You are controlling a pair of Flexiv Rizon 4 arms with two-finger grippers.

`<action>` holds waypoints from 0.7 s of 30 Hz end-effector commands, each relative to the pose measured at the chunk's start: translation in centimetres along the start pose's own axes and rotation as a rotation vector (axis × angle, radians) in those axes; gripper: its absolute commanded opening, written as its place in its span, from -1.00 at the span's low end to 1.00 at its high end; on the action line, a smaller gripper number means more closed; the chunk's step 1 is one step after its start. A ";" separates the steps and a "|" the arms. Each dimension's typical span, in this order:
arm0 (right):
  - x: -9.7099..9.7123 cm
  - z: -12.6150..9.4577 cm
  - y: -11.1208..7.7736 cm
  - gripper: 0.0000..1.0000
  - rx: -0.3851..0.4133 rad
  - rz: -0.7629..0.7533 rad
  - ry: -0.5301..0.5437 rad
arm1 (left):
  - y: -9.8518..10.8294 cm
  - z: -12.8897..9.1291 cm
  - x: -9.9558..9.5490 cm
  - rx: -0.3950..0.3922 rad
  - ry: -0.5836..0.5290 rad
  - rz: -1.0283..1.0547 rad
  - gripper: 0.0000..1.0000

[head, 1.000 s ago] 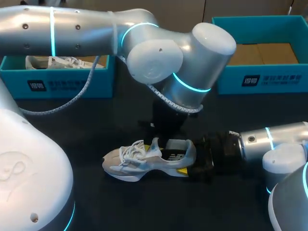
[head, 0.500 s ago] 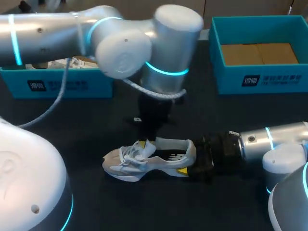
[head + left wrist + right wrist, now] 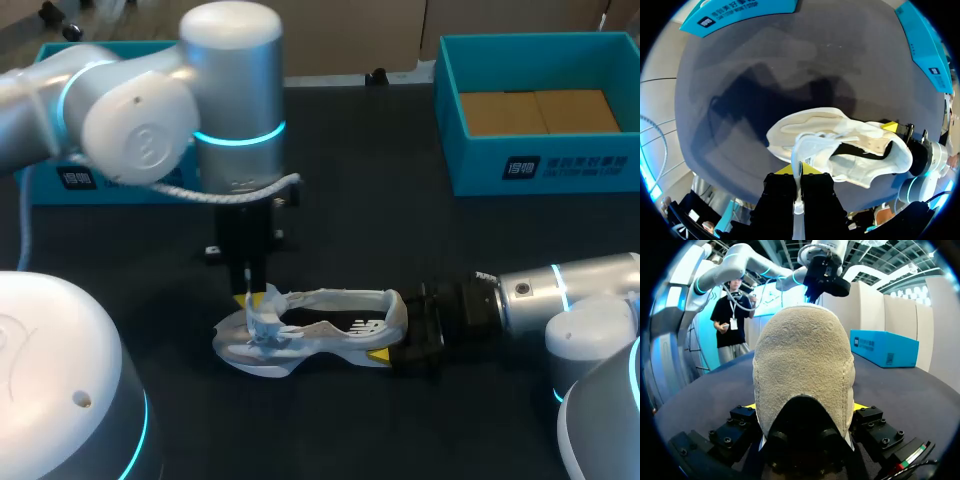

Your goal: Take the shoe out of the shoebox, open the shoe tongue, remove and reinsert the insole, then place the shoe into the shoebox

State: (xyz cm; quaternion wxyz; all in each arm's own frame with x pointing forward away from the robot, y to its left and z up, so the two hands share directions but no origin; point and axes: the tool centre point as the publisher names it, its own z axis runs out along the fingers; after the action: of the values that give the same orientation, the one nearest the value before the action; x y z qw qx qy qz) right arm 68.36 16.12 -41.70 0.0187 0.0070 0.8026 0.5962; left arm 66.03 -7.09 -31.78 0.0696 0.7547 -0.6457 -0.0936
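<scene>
Behind shoe (image 3: 335, 338): 2 shoeboxes (image 3: 540, 165) | L tool (image 3: 251, 293) pinches tongue (image 3: 268, 312)

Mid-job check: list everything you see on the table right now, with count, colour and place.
shoe: one, white and grey, mid-table, toe toward my left side
tongue: one, white, lifted from the shoe's front
left shoebox: one, teal, far left, partly behind my left arm
right shoebox: one, teal, far right, open, brown floor, no shoe inside
table: one, black
left tool: one, yellow tips, above the shoe's front, shut on the tongue
right tool: one, yellow tips, shut on the shoe's heel
</scene>
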 end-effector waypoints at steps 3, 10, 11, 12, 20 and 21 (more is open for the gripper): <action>0.1 -0.1 0.1 -1.00 0.003 -0.001 -0.001 | -0.1 1.9 -2.6 -0.003 0.276 -0.022 -1.00; 0.1 -0.1 0.1 -1.00 0.003 -0.001 -0.001 | -1.3 4.3 -3.1 -0.017 0.216 -0.076 -1.00; 0.1 -0.1 0.1 -1.00 0.003 -0.001 -0.001 | -1.5 4.8 -3.1 -0.012 0.202 -0.088 -1.00; 0.1 -0.1 0.1 -1.00 0.003 -0.001 -0.001 | -1.7 5.1 -3.0 -0.011 0.191 -0.095 -1.00; 0.1 -0.1 0.1 -1.00 0.003 -0.001 -0.001 | -2.0 6.4 -3.6 -0.006 0.119 -0.137 0.73; 0.1 -0.1 0.1 -1.00 0.003 -0.001 -0.001 | -1.9 6.1 -3.8 0.002 0.120 -0.137 0.85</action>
State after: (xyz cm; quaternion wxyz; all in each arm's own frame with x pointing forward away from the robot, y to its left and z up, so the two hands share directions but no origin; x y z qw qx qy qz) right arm 68.36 16.16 -41.62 0.0189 0.0070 0.8026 0.5962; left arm 65.95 -2.78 -38.38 0.1087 0.8009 -0.5867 -0.0498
